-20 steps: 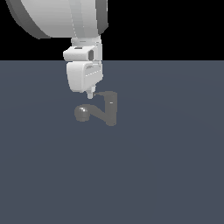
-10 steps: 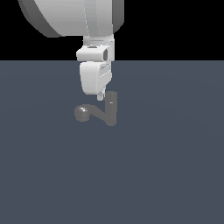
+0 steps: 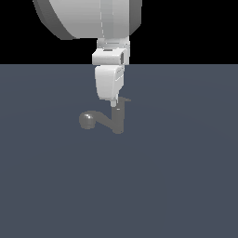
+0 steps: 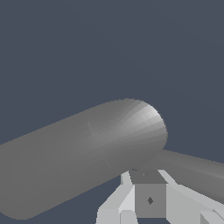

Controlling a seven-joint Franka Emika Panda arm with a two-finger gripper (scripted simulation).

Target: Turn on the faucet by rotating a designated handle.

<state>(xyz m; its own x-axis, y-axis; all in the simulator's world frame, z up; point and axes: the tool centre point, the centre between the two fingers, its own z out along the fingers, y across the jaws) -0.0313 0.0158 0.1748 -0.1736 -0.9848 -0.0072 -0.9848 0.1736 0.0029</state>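
The hand (image 3: 113, 103), grip unclear, tops the dull grey, bulb-spouted faucet (image 3: 117, 120).

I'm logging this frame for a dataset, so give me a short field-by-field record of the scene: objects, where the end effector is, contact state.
scene: simulator render, plain dark grey floor
faucet: upright grey body, spout slanting toward the exterior view's left, ending in a rounded head
handle: thin blade at the faucet's top, pointing toward the exterior view's right
end effector: directly above the faucet's top, fingertips at handle height
finger state: cannot tell
contact with handle: not clear from either view
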